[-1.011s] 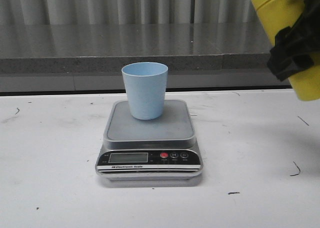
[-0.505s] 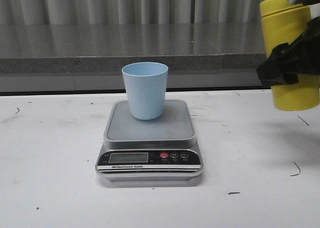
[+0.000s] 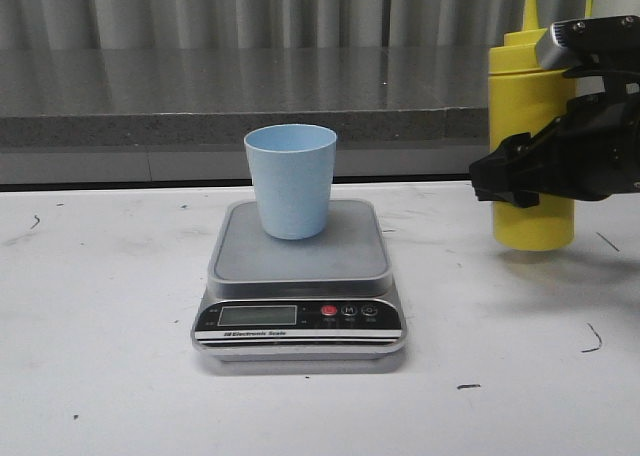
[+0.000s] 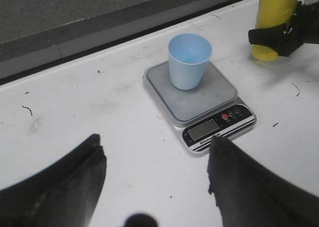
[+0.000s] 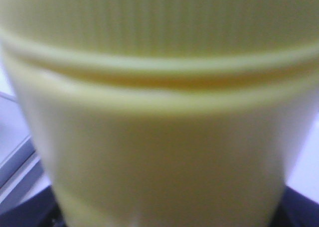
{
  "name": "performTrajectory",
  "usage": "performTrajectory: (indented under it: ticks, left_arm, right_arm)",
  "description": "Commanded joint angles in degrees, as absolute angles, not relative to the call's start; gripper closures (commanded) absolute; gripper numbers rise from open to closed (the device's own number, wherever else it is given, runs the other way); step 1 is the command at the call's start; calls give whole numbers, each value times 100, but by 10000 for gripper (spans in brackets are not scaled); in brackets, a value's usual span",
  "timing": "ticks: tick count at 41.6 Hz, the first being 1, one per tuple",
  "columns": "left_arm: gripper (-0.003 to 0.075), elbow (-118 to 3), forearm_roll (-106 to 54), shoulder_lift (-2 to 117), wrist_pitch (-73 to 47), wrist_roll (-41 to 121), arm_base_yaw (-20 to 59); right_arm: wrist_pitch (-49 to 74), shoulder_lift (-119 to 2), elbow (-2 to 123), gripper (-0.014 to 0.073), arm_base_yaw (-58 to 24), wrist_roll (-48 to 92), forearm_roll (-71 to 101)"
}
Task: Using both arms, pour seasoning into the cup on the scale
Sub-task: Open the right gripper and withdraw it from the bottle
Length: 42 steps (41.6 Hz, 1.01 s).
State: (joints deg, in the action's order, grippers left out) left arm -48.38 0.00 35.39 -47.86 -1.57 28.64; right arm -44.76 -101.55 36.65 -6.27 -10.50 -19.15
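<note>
The yellow squeeze bottle (image 3: pixel 530 156) was held upright just above the right part of the white worktop (image 3: pixel 100 356), the right gripper (image 3: pixel 522 181) clamped round its middle; the pale blue cup (image 3: pixel 290 180) sat at the back of the digital scale (image 3: pixel 298 276). The left gripper (image 4: pixel 154 179) hung spread wide and empty. The soft-walled bottle probably dents, so a mid-body hold seemed safest.

A test bench: scuffed white table (image 3: pixel 110 306); grey curtain (image 3: pixel 250 11) behind.
</note>
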Motion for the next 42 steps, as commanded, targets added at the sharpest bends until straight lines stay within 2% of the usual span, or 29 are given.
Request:
performTrajectory:
  ticks: [1, 13, 31, 42]
  left_arm:
    - [281, -4987, 0, 3548, -4360, -212, 2854]
    - [281, -4987, 0, 3548, -4360, -212, 2854]
    - [281, -4987, 0, 3548, -4360, -212, 2854]
    - [281, -4987, 0, 3548, -4360, -212, 2854]
  right_arm:
    - [-5534, -10070, 3815, 314, -586, -786, -1572]
    - [-6402, -10518, 3815, 314, -586, -419, -1533]
    - [-7064, -10989, 3815, 309, -586, -369, -1090]
    - [-6891, -10989, 3815, 109, -586, -369, -1095]
